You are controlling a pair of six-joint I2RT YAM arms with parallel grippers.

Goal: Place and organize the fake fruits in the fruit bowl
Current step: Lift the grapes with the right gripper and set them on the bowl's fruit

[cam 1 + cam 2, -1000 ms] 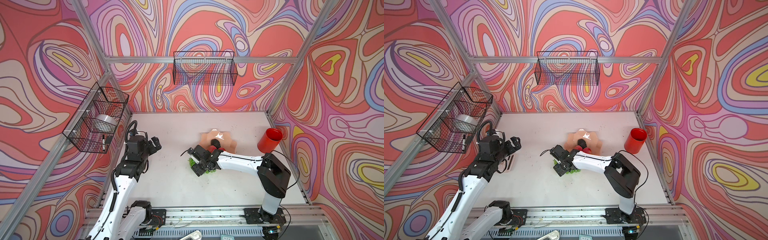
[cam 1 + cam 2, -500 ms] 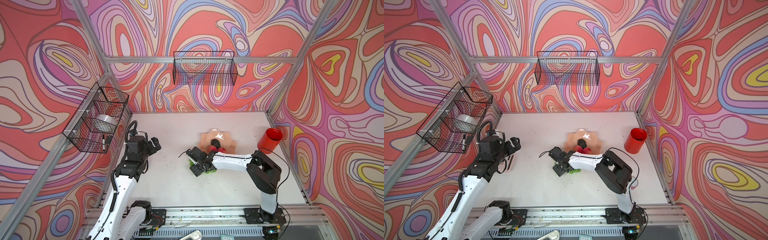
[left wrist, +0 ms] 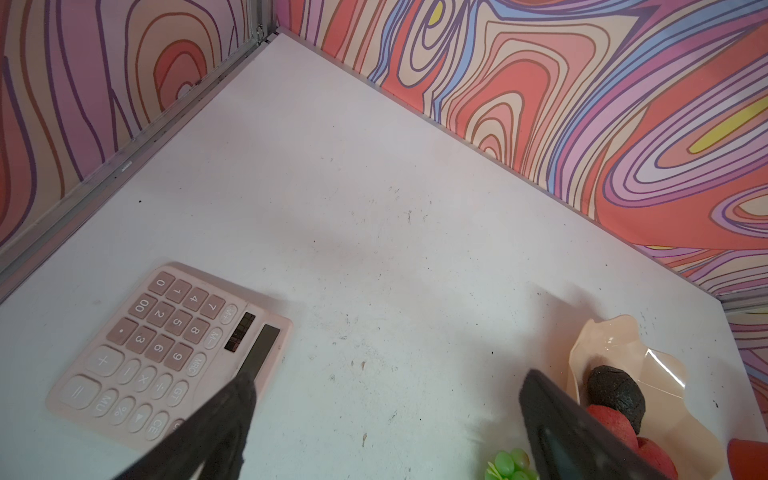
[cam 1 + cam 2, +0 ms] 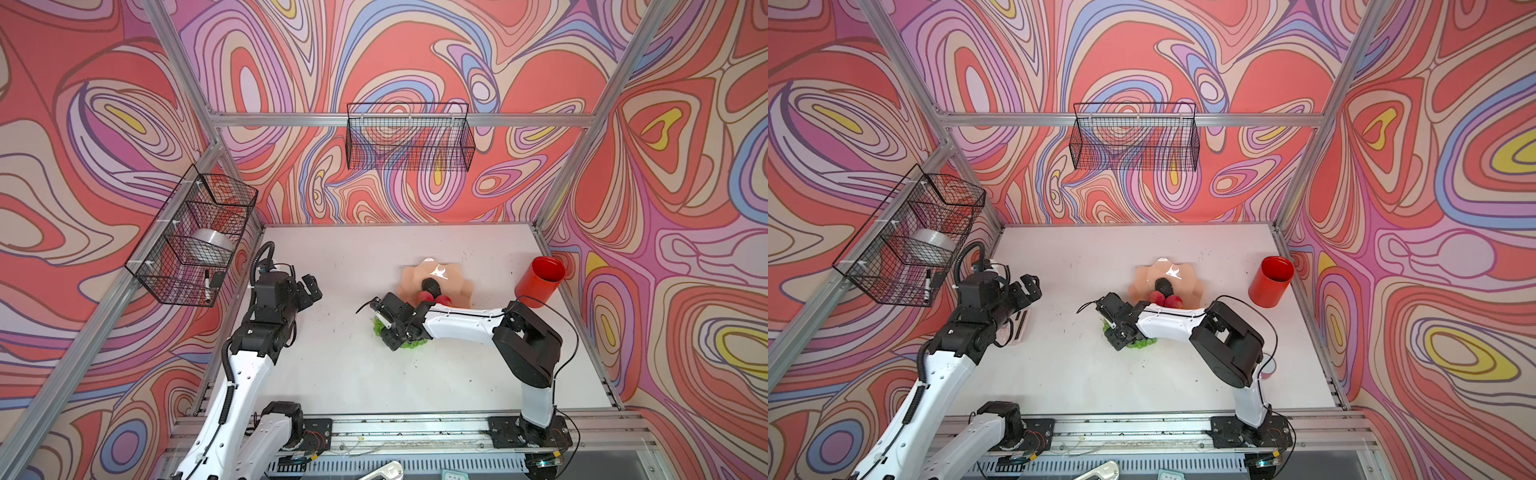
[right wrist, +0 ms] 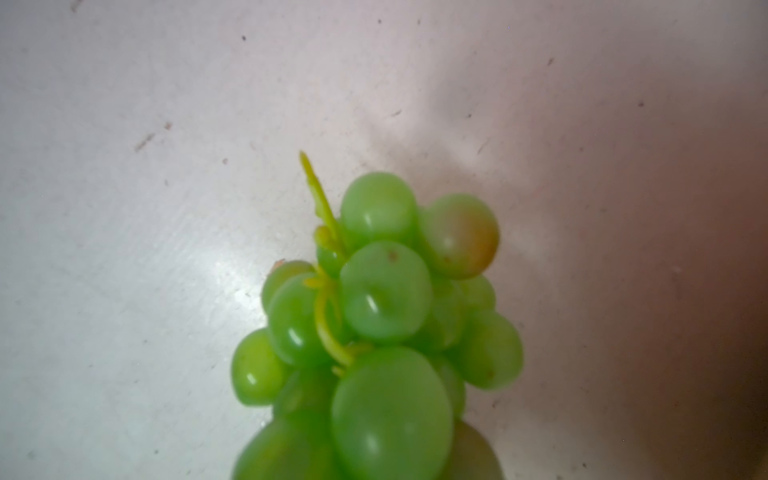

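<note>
The right gripper (image 4: 395, 337) pinched the grapes (image 5: 374, 311) lying on the table (image 4: 332, 374) under it, ready to carry them to the bowl (image 4: 459, 286) nearby; the left gripper (image 3: 388, 380) hung spread wide, holding nothing

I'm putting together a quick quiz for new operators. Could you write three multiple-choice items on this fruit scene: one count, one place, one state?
1. How many apples lie in the bowl? A one; B two; C four.
2. Where are the grapes? A in the bowl; B on the apples; C on the table.
3. How is the left gripper? A open; B shut on an apple; C shut on the grapes.
Key: 1 B, two red ones sit beside the avocado. 2 C, the bunch lies on the white top outside the bowl. 3 A, its jaws stand wide apart.
</note>
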